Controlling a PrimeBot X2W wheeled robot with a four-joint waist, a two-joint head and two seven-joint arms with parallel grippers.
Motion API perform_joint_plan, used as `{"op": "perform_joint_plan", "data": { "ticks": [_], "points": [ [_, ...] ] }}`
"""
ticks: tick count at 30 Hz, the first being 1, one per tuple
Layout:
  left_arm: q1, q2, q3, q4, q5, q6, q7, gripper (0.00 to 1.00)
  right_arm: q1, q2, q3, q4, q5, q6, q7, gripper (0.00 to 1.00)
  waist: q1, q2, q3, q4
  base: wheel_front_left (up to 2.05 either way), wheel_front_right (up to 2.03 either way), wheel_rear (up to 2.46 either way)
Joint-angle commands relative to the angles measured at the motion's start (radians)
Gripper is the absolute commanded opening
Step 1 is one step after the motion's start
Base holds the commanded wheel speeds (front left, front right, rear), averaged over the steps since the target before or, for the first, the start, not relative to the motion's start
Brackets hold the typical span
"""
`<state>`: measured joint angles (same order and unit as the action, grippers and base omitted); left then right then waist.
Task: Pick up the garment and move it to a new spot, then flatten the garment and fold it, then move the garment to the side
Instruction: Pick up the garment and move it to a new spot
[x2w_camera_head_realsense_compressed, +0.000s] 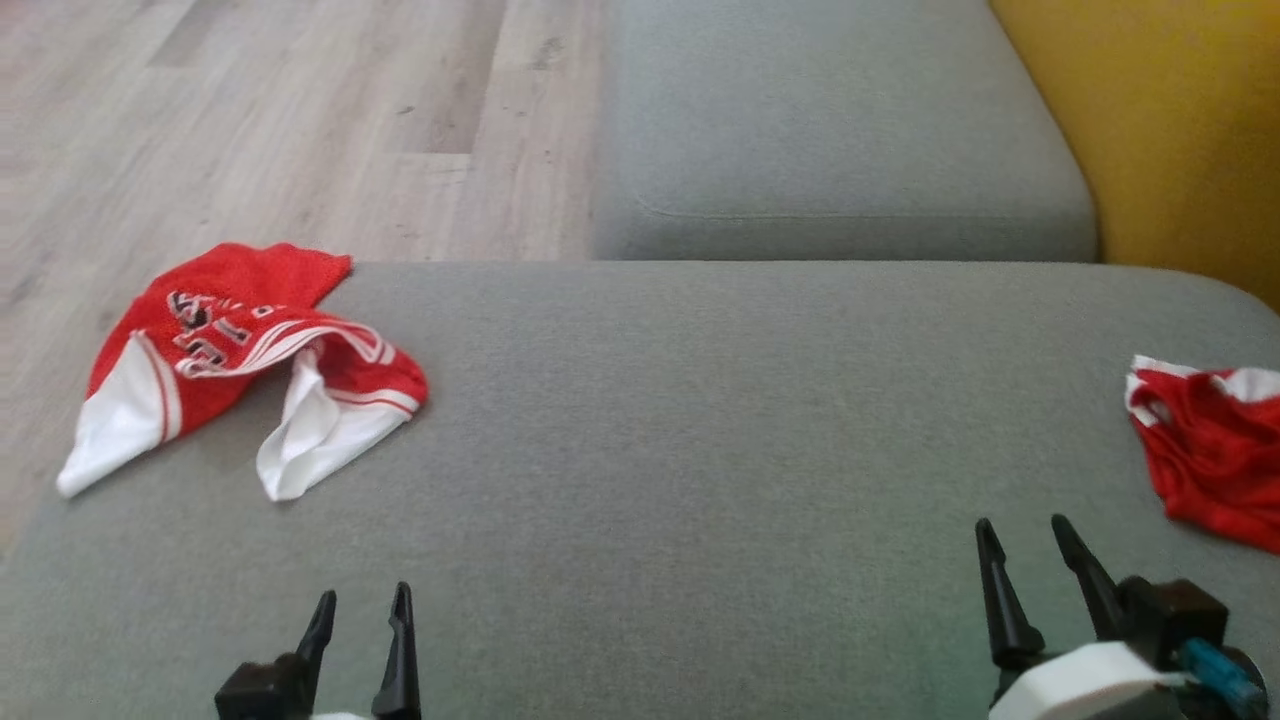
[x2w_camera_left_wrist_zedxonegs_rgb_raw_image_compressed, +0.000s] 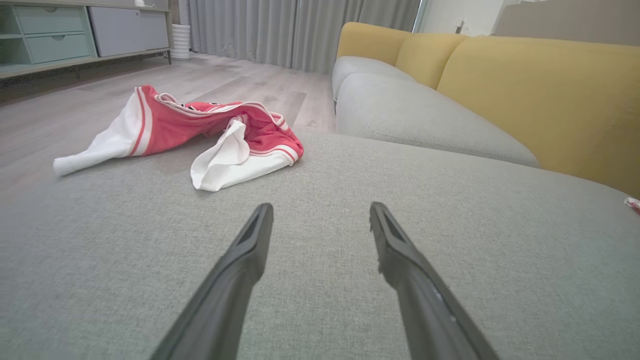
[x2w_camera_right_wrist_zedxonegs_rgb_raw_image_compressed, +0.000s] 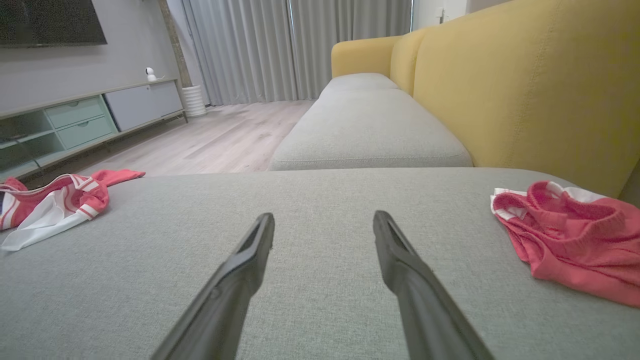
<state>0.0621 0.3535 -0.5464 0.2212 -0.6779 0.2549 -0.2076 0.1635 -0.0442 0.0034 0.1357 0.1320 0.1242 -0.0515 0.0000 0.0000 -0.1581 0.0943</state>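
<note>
From where I stood, the work had not really begun: the big grey cushion (x2w_camera_head_realsense_compressed: 700, 450) lay almost bare, and the first step, picking a garment up to carry it to a new spot, looked to be the one in hand. A crumpled red-and-white garment (x2w_camera_head_realsense_compressed: 240, 350) with lettering on it sat bunched at the cushion's far left corner, one white end draped over the cushion's left edge and its top spilling past the far edge toward the wooden floor (x2w_camera_head_realsense_compressed: 250, 120). A second red garment (x2w_camera_head_realsense_compressed: 1210, 450) with white trim lay heaped at the cushion's right edge, close under the yellow backrest (x2w_camera_head_realsense_compressed: 1150, 120). Which of the two the task meant I could not tell. The left gripper (x2w_camera_head_realsense_compressed: 365, 595) hovered over the cushion's near edge, left of its middle, fingers spread apart with nothing between them. The right gripper (x2w_camera_head_realsense_compressed: 1023, 523) hung over the near right part of the cushion, fingers likewise parted and holding nothing, near the second garment but apart from it. To my eye the next move called for one arm to reach out across the cushion, come down on a raised fold where the cloth stood proud, and pinch enough fabric to lift the whole heap. The left piece, lying partly over the cushion's edges, seemed liable to slide toward the floor if nudged instead of gripped.
</note>
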Motion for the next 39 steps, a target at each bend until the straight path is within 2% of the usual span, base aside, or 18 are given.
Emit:
{"op": "perform_joint_plan", "data": {
  "ticks": [1,6,10,14,22,32,36,39],
  "points": [
    [-0.074,0.023,0.033,-0.026,0.008,-0.002,0.001,1.00,-0.021,-0.006,0.019,-0.041,0.005,0.007,-0.001,1.00,0.0000,0.0000,-0.001,0.031,0.00,0.00,0.00],
    [-0.096,0.040,0.027,-0.046,0.023,0.004,0.016,1.00,-0.017,-0.006,0.027,-0.035,0.022,0.007,-0.014,1.00,0.0000,0.0000,0.001,0.156,0.00,0.00,0.00],
    [-0.108,0.064,0.033,-0.074,0.030,0.012,0.029,1.00,-0.034,-0.006,0.053,-0.023,0.044,0.007,-0.033,1.00,0.0000,0.0000,0.007,0.286,0.00,0.00,0.00],
    [-0.090,0.083,0.080,-0.112,0.019,0.042,0.006,1.00,-0.107,-0.006,0.118,-0.016,0.042,0.007,-0.035,1.00,0.0000,0.0000,0.057,0.339,0.00,0.00,0.00],
    [-0.011,0.089,0.169,-0.180,0.001,0.091,-0.037,1.00,-0.221,-0.006,0.213,0.040,0.045,0.007,-0.041,1.00,0.0000,0.0000,0.103,0.378,0.00,0.00,0.00],
    [0.028,0.096,0.220,-0.230,-0.009,0.091,-0.047,1.00,-0.246,-0.006,0.216,0.082,0.038,0.007,-0.052,1.00,0.0000,0.0000,0.113,0.384,0.00,0.00,0.00],
    [-0.031,0.146,0.229,-0.256,0.001,0.075,-0.009,1.00,-0.238,-0.006,0.176,0.074,0.018,0.007,-0.049,1.00,0.0000,0.0000,0.117,0.389,0.00,0.00,0.00],
    [-0.145,0.201,0.227,-0.280,0.023,0.046,0.050,1.00,-0.224,-0.006,0.141,0.051,0.001,0.007,-0.038,1.00,0.0000,0.0000,0.123,0.394,0.00,0.00,0.00]
  ]
}}
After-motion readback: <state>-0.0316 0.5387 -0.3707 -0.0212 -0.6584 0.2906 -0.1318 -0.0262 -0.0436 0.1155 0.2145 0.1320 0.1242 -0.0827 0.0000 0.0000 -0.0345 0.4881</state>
